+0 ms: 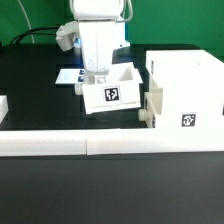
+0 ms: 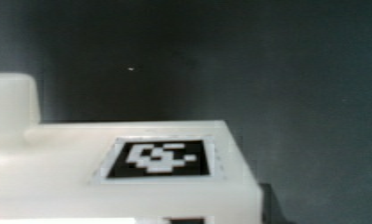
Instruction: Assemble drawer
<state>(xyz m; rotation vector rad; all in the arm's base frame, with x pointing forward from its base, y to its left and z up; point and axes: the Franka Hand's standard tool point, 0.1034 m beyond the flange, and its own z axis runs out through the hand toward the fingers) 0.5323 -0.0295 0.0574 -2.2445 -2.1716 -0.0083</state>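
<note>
You've got the white two-finger gripper [image 1: 96,72] gripping the small white open-top plastic tray [image 1: 110,90], at its back wall, above the black table [image 1: 40,90]. The jaws are closed on that wall. The tray is held in the air just beside the tall boxy white plastic housing [image 1: 188,92], on the exterior view's left of it, tilted slightly off square. A second tray [image 1: 150,108] is poking out of the housing already. My read: you're lining up an insertion, so square the tray to the housing's opening before pushing. The wrist view is showing only a tagged white surface [image 2: 162,160].
</note>
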